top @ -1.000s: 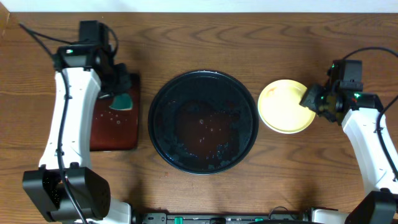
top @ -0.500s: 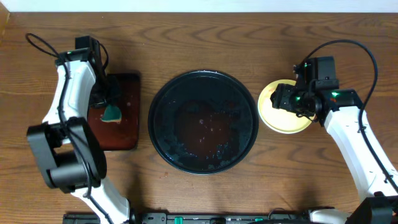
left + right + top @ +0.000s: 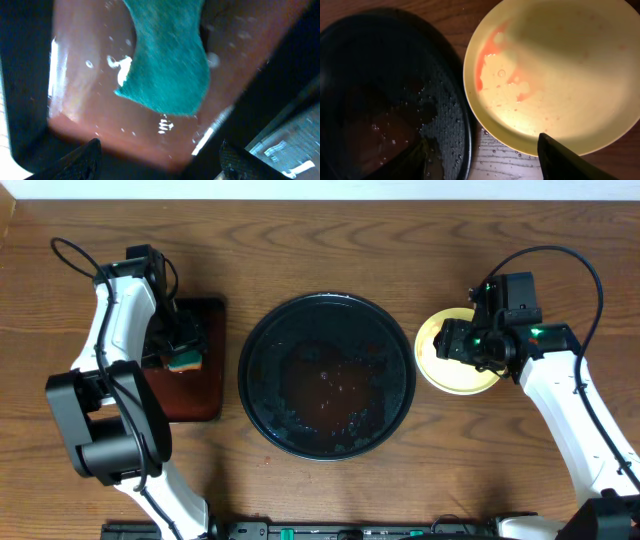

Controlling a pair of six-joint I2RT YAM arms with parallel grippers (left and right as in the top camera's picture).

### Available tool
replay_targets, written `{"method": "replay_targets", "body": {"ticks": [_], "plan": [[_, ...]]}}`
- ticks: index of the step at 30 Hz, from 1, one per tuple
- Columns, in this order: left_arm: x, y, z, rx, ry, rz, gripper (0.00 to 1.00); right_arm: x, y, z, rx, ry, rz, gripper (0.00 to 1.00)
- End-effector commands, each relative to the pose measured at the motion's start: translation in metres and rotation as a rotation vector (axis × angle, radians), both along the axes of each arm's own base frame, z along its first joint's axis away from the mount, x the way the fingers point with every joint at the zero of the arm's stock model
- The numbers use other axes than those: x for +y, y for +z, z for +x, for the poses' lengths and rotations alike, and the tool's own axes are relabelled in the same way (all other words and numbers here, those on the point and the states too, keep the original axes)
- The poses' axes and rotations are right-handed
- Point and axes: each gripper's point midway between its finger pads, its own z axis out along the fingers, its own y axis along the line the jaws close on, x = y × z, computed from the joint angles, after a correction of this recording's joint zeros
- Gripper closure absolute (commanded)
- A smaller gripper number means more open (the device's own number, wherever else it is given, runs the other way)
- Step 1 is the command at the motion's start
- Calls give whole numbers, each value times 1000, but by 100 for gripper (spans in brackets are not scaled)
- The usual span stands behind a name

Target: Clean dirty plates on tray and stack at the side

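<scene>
The round black tray (image 3: pixel 300 330) sits mid-table, wet, with no plate on it. One yellow plate (image 3: pixel 458 377) lies on the table just right of it. In the right wrist view the plate (image 3: pixel 555 70) carries a faint orange-red smear and water, beside the tray's rim (image 3: pixel 462 125). My right gripper (image 3: pixel 450 342) hovers over the plate's left edge, open (image 3: pixel 485 165) and holding nothing. My left gripper (image 3: pixel 182 345) is open (image 3: pixel 160 165) above a green sponge (image 3: pixel 167 60), which lies loose on a small rectangular tray.
The dark red-brown rectangular tray (image 3: pixel 190 395) stands left of the round tray, wet with droplets, and the sponge (image 3: pixel 183 361) rests on it. Water drops dot the wood between the round tray and the yellow plate. The table's far edge runs along the top.
My left gripper has opened and let the sponge go onto the rectangular tray. My right gripper has swung left over the yellow plate and opened slightly wider.
</scene>
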Motion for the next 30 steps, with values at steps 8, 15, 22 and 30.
{"method": "replay_targets", "body": {"ticks": [8,15,22,30], "plan": [[-71,126,3,-367,-103,-219,24,0,94,-9,-260,84,-26,1],[-89,150,-5,-437,-165,-216,23,-14,178,-37,-505,43,-53,1],[-88,149,-5,-436,-165,-216,23,-15,224,-78,-674,50,-15,1],[-87,149,-5,-435,-164,-210,23,-25,216,-116,-630,37,-44,1]]}}
